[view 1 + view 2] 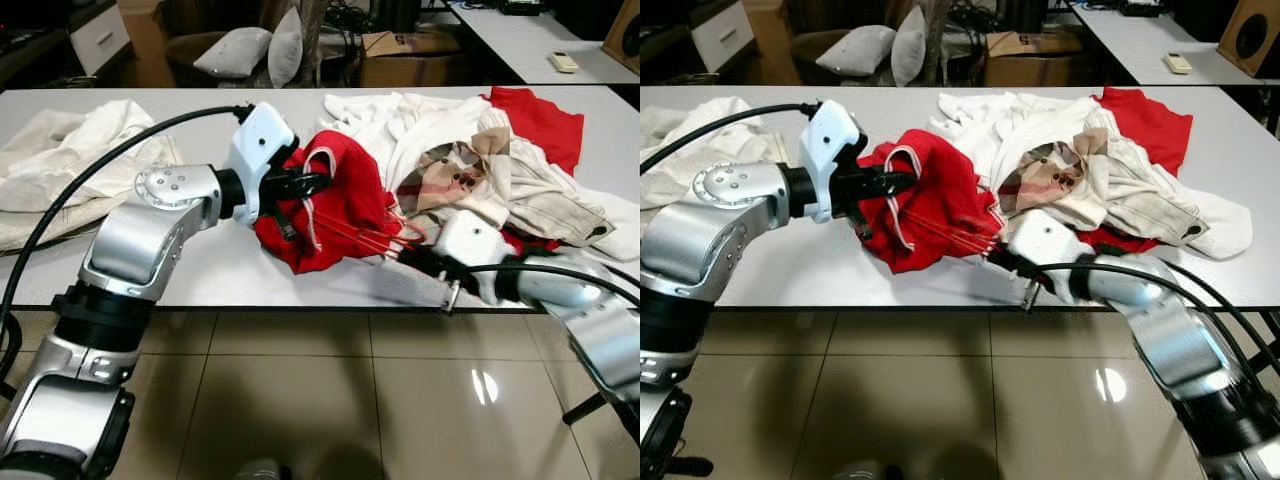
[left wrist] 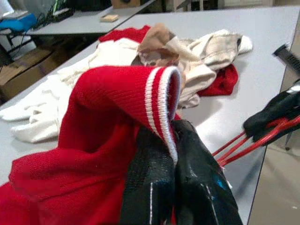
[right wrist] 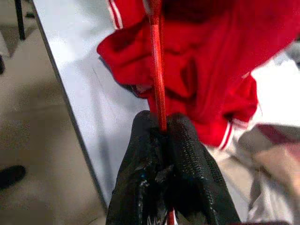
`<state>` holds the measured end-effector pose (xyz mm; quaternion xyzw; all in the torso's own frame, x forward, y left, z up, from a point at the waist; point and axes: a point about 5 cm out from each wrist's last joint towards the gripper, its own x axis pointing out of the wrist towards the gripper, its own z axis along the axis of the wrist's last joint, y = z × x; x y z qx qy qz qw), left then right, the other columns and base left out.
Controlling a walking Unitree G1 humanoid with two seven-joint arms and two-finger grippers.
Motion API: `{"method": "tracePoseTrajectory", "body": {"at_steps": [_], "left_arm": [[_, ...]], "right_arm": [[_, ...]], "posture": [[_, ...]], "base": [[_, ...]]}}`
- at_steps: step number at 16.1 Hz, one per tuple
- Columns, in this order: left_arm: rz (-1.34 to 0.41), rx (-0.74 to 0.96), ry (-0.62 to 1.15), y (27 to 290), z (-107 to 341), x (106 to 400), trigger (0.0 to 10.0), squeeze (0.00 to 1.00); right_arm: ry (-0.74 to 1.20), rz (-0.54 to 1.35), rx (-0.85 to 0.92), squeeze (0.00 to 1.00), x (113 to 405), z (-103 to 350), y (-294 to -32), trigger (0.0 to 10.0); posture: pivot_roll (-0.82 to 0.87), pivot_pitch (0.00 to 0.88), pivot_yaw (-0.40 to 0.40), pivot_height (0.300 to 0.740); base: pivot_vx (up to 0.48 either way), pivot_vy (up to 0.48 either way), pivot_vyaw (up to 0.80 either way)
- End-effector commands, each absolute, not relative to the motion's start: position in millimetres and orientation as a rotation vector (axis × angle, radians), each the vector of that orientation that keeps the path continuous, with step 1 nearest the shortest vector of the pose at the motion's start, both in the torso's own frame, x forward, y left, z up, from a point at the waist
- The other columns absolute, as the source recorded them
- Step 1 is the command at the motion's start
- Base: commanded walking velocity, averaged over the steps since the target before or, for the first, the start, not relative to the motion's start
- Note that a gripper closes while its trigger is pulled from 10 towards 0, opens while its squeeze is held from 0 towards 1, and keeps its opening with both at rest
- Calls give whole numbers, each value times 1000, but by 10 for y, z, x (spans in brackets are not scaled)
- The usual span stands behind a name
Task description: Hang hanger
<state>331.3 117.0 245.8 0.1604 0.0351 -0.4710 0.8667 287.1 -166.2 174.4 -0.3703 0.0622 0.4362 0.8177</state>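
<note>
A lived-in room, part home and part office. A long grey surface [image 1: 200, 265] stands on a glossy tiled floor [image 1: 300, 400] and carries heaps of laundry [image 1: 470, 160]. Behind it sits a dark armchair with two grey cushions [image 1: 250, 48], a cardboard box [image 1: 410, 55], a white drawer unit [image 1: 98, 38], and a second desk holding a remote control [image 1: 564, 61].

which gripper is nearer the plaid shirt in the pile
Right. The right gripper grips the red hanger just below the plaid shirt; the left gripper pinches the red sweater farther away.
</note>
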Motion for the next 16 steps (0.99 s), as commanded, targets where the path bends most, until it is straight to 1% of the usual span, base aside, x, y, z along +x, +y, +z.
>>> {"method": "tracePoseTrajectory", "body": {"at_steps": [1,3,5,8,10,11,13,14,15,16], "left_arm": [[-1020,347,59,1109,2534,3305,0,0],[-1074,351,65,1050,2539,3258,0,0],[-1116,304,51,995,2579,3211,0,0],[-1162,231,6,921,2701,3170,0,0],[-1176,187,-18,896,2772,3170,0,0],[-1178,184,-21,894,2789,3170,0,0],[-1105,293,22,960,2680,3240,0,0],[-1057,357,39,1006,2629,3286,902,0],[-1022,400,53,1042,2590,3324,3922,0],[-992,437,62,1073,2557,3354,10000,0]], "right_arm": [[93,929,-846,0,2931,1774,-1630,10000],[-11,910,-858,0,3030,1852,-1546,10000],[-105,922,-862,0,3060,1896,-1454,10000],[-119,971,-934,0,3075,1795,-1399,10000],[-133,1028,-946,0,3040,1740,-1347,10000],[-149,1050,-922,0,3019,1726,-1321,10000],[-185,1113,-846,0,2942,1730,-1279,10000],[-189,1115,-826,0,2941,1719,-1290,10000],[-194,1107,-807,0,2945,1719,-1301,10000],[-196,1099,-794,0,2945,1725,-1316,10000]], "posture": [[44,0,34,740],[48,0,31,740],[52,0,30,740],[57,0,28,740],[60,0,26,740],[61,0,26,740],[63,0,26,740],[66,0,25,740],[66,0,25,740],[64,0,26,740]], "base": [[0,0,0],[0,0,0],[0,0,0],[0,0,0],[0,0,0],[0,0,0],[0,0,0],[0,0,0],[0,0,0],[0,0,0]]}}
